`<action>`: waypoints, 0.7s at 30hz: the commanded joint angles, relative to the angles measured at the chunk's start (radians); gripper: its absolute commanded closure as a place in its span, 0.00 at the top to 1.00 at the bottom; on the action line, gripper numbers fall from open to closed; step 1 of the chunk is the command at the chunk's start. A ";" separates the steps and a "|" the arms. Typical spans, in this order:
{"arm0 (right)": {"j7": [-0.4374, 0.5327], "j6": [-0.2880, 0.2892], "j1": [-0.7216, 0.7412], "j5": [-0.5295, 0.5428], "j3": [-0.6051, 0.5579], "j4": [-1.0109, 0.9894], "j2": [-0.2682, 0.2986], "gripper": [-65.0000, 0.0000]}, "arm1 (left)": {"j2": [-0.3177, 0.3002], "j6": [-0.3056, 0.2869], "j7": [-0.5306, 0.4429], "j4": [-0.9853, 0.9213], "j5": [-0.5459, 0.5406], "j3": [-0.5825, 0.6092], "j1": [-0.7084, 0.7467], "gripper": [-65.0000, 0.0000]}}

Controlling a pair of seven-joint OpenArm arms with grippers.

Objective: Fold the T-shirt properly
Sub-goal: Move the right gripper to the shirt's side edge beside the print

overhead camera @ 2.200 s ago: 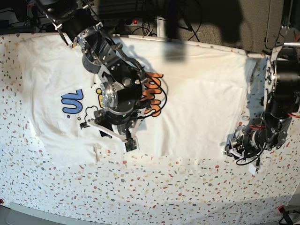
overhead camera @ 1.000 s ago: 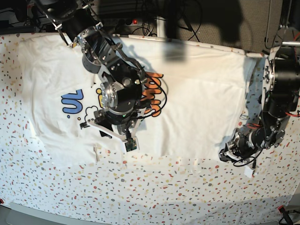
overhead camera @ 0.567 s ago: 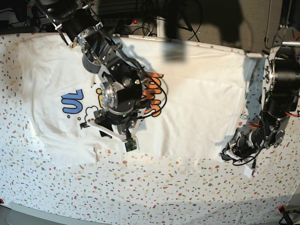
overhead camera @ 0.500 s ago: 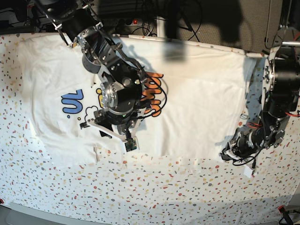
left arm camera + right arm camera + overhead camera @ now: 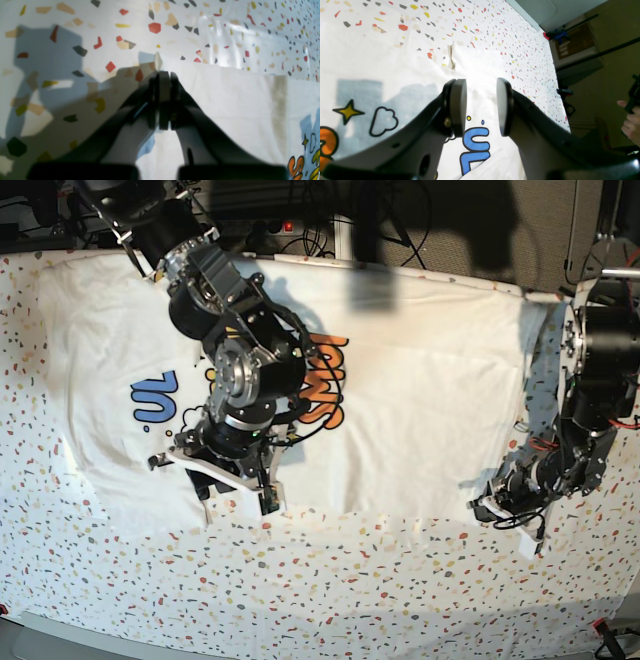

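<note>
base view shows the left gripper (image 5: 487, 507) has just pinched shut on the t-shirt (image 5: 420, 410) corner near the table's front edge, ready to lift, while the right gripper (image 5: 215, 480), jaws apart, has risen a little.

- A white table covering (image 5: 330, 580) sprinkled with multicoloured terrazzo flecks spans the whole surface, left to right; its near strip shows faint creases.
- Dark cables (image 5: 400, 225) hang tangled along the far edge, in front of a grey wall.
- A red clamp (image 5: 600, 627) grips the covering at the near right corner; the right wrist view shows another red clamp (image 5: 546, 35) on the table's edge.
- A cardboard box (image 5: 572, 43) sits on a shelf beyond that edge.
- A person's hand (image 5: 629, 122) shows at the right border of that view, holding something dark.
</note>
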 commanded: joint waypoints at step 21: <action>0.176 0.444 0.131 0.772 0.789 -0.219 0.127 0.30 | -0.009 -0.011 -0.023 0.013 -0.009 -0.002 -0.037 0.00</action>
